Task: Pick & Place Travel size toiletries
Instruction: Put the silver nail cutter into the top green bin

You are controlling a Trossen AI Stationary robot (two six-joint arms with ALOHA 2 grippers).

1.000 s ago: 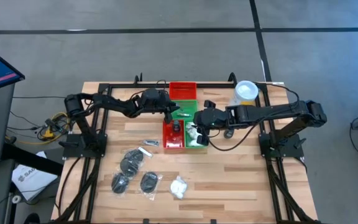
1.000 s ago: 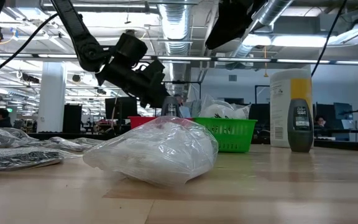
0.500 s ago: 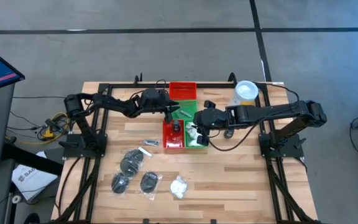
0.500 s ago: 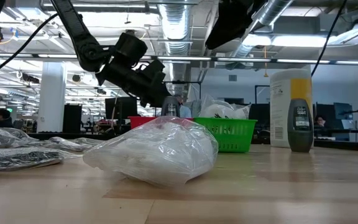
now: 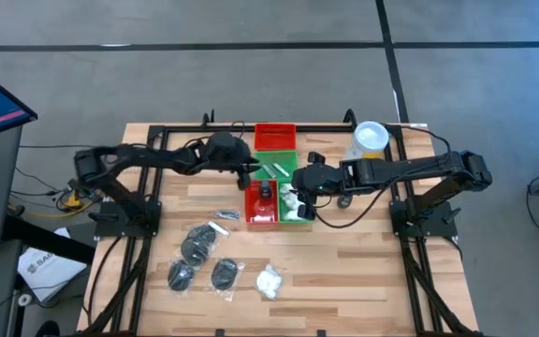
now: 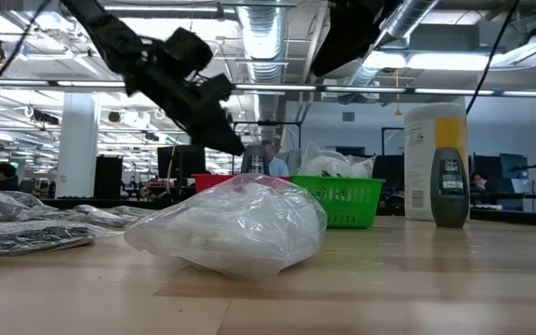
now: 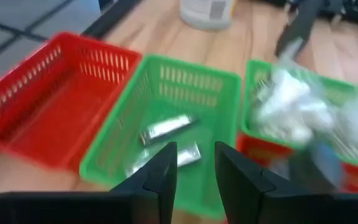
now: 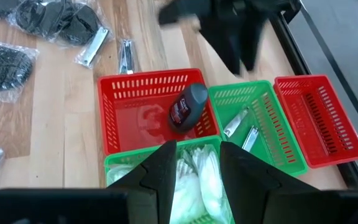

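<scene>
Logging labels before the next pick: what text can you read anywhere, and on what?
None is readable.
Yellow canister: label print too small.
Dark bottle in the red tray: red label, blurred.
Dark bottle beside the canister: label print too small.

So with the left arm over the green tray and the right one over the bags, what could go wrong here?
1. The left gripper and right gripper hang close together over the four trays; a careless move might make the arms collide.
2. White bags rise above the rim of the near green tray, so another dropped there may spill.
3. The packets on the table are clear, slippery-looking plastic that may slide out of a pinch.
</scene>
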